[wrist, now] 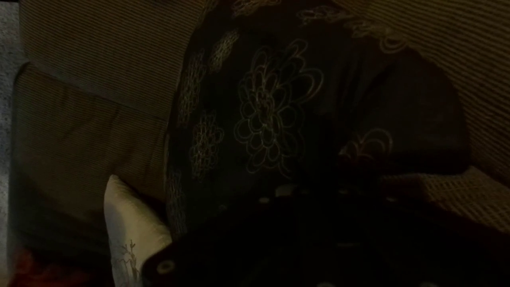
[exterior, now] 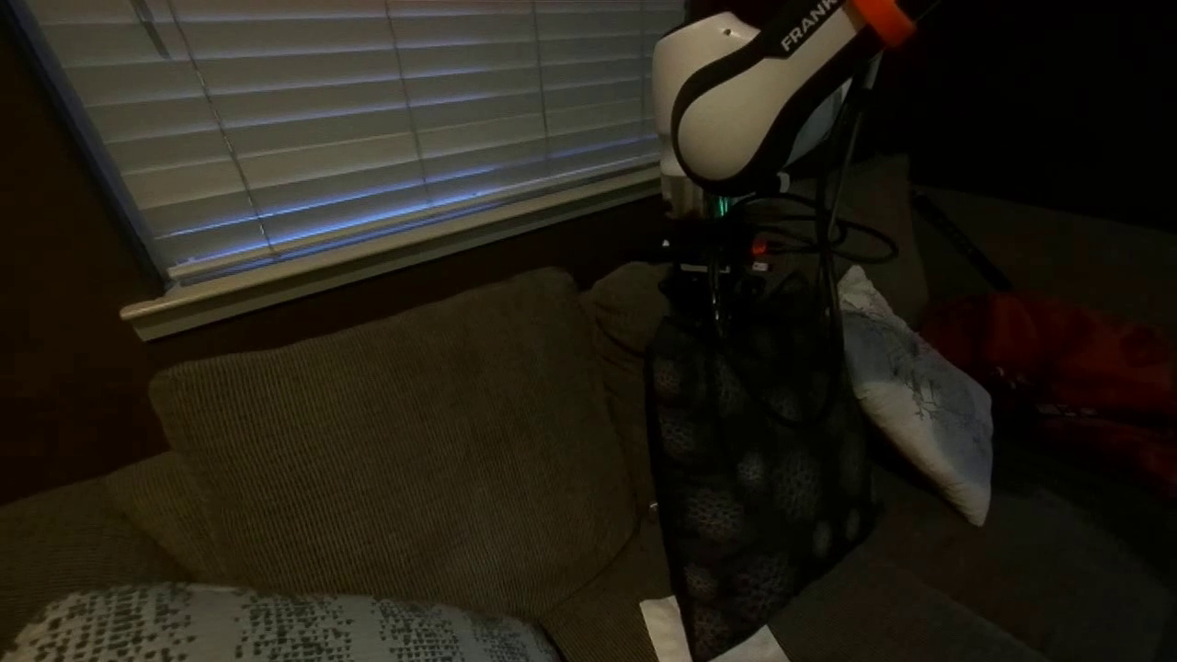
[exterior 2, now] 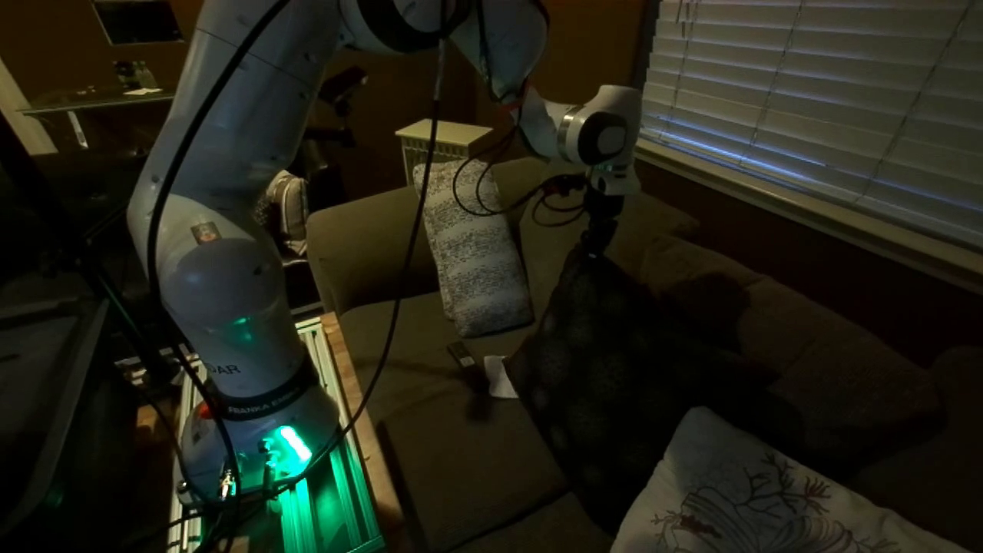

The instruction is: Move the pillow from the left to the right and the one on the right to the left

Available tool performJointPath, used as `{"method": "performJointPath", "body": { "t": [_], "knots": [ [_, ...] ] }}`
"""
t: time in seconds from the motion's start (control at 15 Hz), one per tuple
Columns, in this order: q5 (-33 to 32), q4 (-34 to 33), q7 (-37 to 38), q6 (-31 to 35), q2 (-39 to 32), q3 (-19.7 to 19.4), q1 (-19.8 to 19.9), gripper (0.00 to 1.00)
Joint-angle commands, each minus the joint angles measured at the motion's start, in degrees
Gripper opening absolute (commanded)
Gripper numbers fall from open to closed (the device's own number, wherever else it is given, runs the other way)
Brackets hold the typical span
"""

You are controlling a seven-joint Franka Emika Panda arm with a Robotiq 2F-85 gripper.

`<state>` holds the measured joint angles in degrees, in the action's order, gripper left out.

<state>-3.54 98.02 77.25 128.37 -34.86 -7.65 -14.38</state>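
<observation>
Evidently the coming move turned on how the square charcoal-black throw pillow with pale round motifs (exterior: 763, 460) hung from the black two-finger gripper (exterior 2: 595, 247): directly below it and steep, its long line running downward from the pinched upper end toward the olive-brown ribbed-fabric sofa (exterior 2: 465, 449). The gripper was closed nearly all the way on that pillow's cloth, and nothing else showed in its hold. In an exterior view the lowest corner overlapped a flat white sheet (exterior: 664, 625); whether it rested there could not be told. Just beside that dark pillow, lower than the grip, leaned the square cream-white throw pillow with a branching print (exterior: 929, 405), touching or apart being unclear. With one white robot arm (exterior 2: 261, 123) in sight, a sideways carry would probably need to keep the lower end off its neighbour. As for lettering, "FRANK" stood on the arm's black stripe (exterior: 807, 28), "FRANKA" and seemingly "EMIKA" on the black band (exterior 2: 269, 403) round its base, and a partial "DAR" above; a small rectangular sticker (exterior 2: 205, 233) was too small to read.
</observation>
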Motion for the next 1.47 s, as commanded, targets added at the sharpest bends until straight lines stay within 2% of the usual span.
{"method": "performJointPath", "body": {
  "t": [0.0, 0.67, 1.2, 1.27, 1.33, 1.4],
  "knots": [
    [-2.3, -5.6, 4.1, -2.8, -1.9, 0.7, -1.5, 0.01],
    [-5.3, -11.8, 7.9, -4.1, -6.6, 0.9, -5.0, 0.01],
    [-7.2, -15.5, 6.8, -7.4, -8.8, 1.2, -5.5, 0.01],
    [-7.4, -15.5, 6.6, -7.4, -8.7, 1.2, -5.4, 0.29],
    [-8.0, -15.3, 5.9, -7.3, -8.4, 1.2, -5.5, 0.3],
    [-8.3, -15.4, 4.8, -7.3, -8.1, 1.4, -5.3, 0.37]
  ]
}}
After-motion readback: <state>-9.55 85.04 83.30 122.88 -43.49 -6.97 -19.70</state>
